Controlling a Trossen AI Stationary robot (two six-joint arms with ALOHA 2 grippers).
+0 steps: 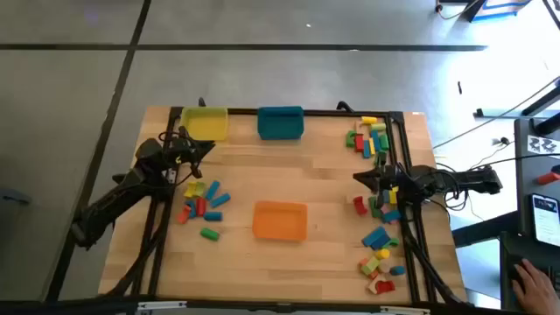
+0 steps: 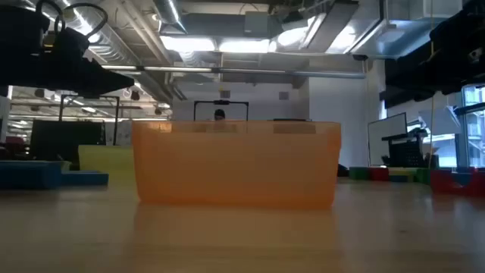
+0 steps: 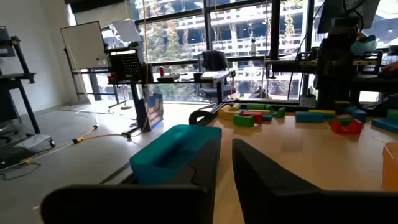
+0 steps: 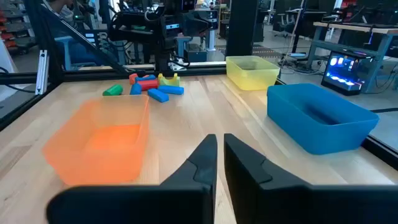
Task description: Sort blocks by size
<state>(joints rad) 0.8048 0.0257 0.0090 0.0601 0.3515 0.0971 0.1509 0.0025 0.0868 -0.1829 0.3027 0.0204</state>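
We find all 3 bins empty. Left gripper (image 1: 208,147) and right gripper (image 1: 359,178) are closed, holding nothing; blocks (image 1: 203,202) lie loose beside each. Sorting not begun.

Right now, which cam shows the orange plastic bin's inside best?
The right wrist view: it looks down into the orange plastic bin, which holds nothing. The high view shows it small; the low view only its side wall; the left wrist view just an edge.

The counter (image 1: 324,175) is showing pale, smooth, faintly glossy wood grain. On it, the orange bin (image 4: 99,140) is looking like translucent plastic, and the blocks (image 1: 203,201) beside that bin are looking like painted matt wood.
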